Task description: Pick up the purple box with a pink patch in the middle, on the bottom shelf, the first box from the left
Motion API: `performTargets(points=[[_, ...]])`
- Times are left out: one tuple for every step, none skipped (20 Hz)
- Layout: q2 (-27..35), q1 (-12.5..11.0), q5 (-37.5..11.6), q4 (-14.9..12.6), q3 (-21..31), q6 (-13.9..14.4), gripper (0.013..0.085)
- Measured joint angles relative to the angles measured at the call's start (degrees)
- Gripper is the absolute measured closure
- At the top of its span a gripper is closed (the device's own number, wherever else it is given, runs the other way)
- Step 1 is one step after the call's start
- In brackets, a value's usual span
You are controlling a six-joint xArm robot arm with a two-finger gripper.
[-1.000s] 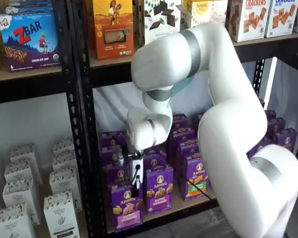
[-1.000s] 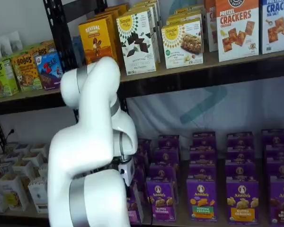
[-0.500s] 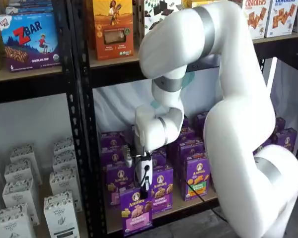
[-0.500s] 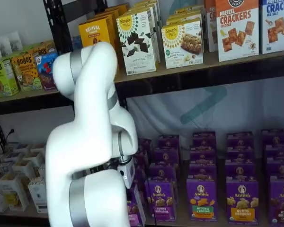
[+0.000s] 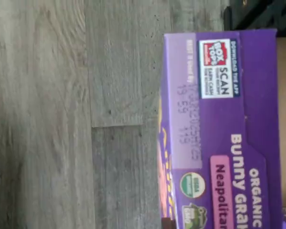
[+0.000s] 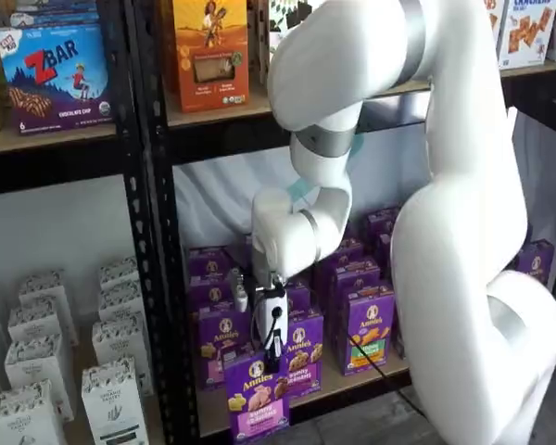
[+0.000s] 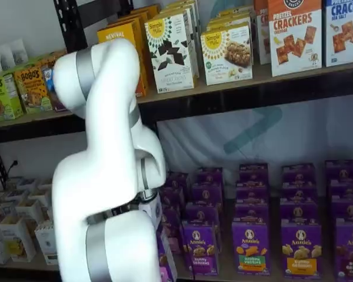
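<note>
In a shelf view my gripper [image 6: 271, 356] hangs from the white wrist, and its black fingers are closed on the top of the purple box [image 6: 257, 397]. The box is an upright Annie's carton with a round white logo and a pink patch. It stands out in front of its row, at the front edge of the bottom shelf [image 6: 352, 384]. In the wrist view the purple box [image 5: 219, 133] fills one side, showing a Box Tops label and a pink "Neapolitan" patch, with grey floor planks beyond it. In a shelf view the arm hides the gripper, and only a sliver of the box [image 7: 164, 259] shows.
Rows of purple Annie's cartons fill the bottom shelf, among them a green-patch carton [image 6: 369, 330] and a Bunny Grahams carton [image 6: 302, 356] right beside the held box. A black perforated upright [image 6: 162, 278] stands to its left. White cartons [image 6: 111, 399] sit in the bay at the left.
The gripper has drawn the purple box forward out of its row, toward the shelf's front edge and slightly right. The arm's elbow has risen.
</note>
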Motion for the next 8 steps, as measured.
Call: performTargets(points=[[-0.9, 0.3, 0.1, -0.2, 0.8, 0.5, 0.0650], [-1.6, 0.5, 0.2, -0.6, 1.3, 1.1, 0.0650], [-2.4, 0.8, 0.4, -1.0, 2.0, 1.7, 0.0650], [-3.0, 1.0, 0.4, -1.1, 2.6, 2.0, 0.0650], [-3.8, 1.2, 0.5, -1.1, 3.2, 2.3, 0.0650], [-4.3, 1.3, 0.5, -1.1, 3.7, 2.4, 0.0650], [-4.8, 1.4, 0.3, -1.0, 4.2, 2.4, 0.0650], [-5.5, 1.6, 0.2, -0.3, 4.8, 1.9, 0.0650]])
